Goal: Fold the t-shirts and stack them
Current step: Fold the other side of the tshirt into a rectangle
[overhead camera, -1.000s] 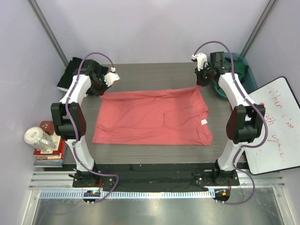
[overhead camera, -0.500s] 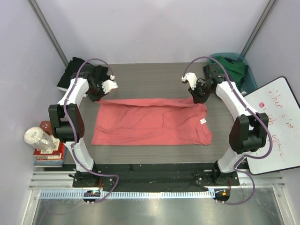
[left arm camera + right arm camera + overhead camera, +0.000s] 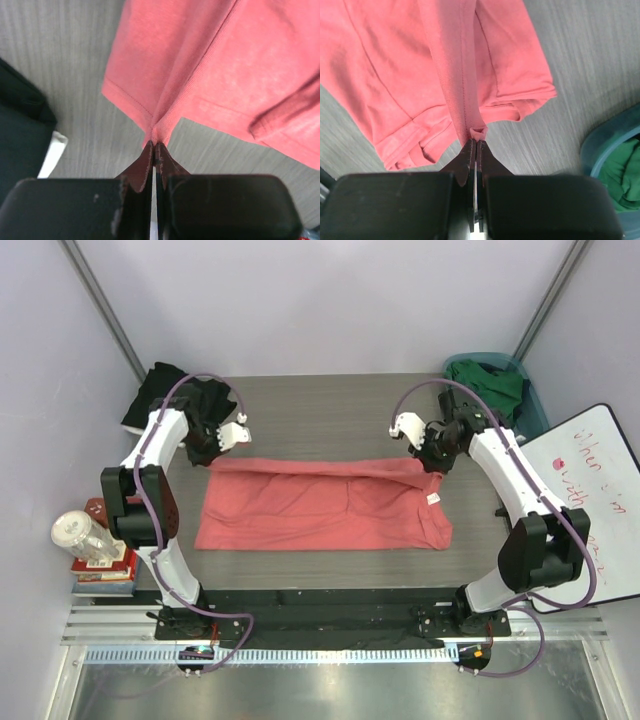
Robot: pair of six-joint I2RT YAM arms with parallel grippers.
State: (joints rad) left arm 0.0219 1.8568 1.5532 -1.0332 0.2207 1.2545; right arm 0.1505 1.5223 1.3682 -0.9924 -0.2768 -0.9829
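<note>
On the grey table (image 3: 330, 400), seen from above, the coral-pink t-shirt (image 3: 320, 515) lay mid-surface with its far edge raised. Left wrist view: the left gripper (image 3: 154, 150) pinched a shirt corner. Right wrist view: the right gripper (image 3: 475, 142) was clamped on the hem.

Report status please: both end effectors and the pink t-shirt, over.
Left end effector and right end effector both shut on coral-pink t-shirt, far edge. Fold not yet done. Black t-shirt and teal basket off to sides, not in the way.
</note>
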